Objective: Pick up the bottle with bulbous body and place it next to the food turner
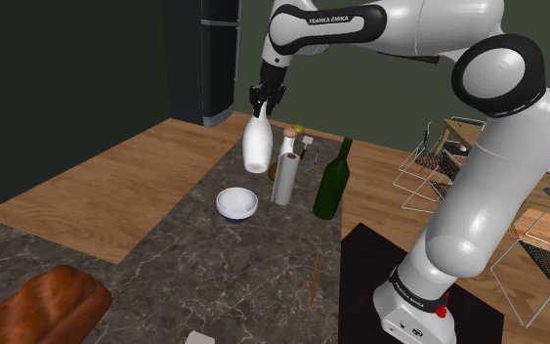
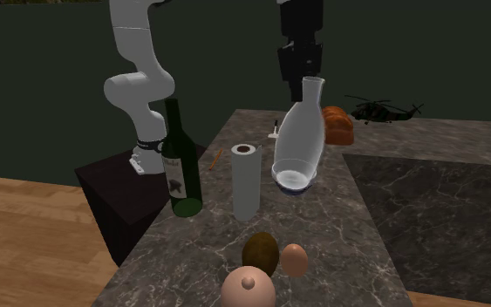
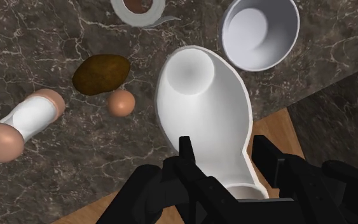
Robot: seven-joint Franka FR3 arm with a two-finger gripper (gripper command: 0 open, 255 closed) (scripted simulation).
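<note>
So the pick-up half looks done. The white bottle with bulbous body point(image 1: 257, 145) hangs from my end effector point(image 1: 264, 104) in the upper middle of the shoulder view. Its base appears clear of the dark marbled tabletop point(image 1: 194, 264), above the white bowl point(image 1: 236, 203) and to the left of the paper-towel roll point(image 1: 284, 176). In the second exterior view it sits at centre frame, leaning a little, with its round bottom overlapping the bowl's rim.

What is left is the carry and the set-down. I take the pale-headed tool with a dark handle, lying upper right of centre in the shoulder view, to be the food turner point(image 1: 315, 278). It is to the right of the bottle, with the green bottle point(image 1: 332, 181) standing farther right. Judging from that, I would need to bring the load across the frame to the right, passing clear of the green glass, and lower it upright just beside the turner.

In the wrist view, my end effector is closed to a narrow gap. The two black fingers point(image 3: 187, 153) clasp the bottle's neck between them, and the swollen body runs away from me towards the bowl. Nothing else touches the fingers, and the egg point(image 3: 121, 102) lies on the tabletop off to one side.
</note>
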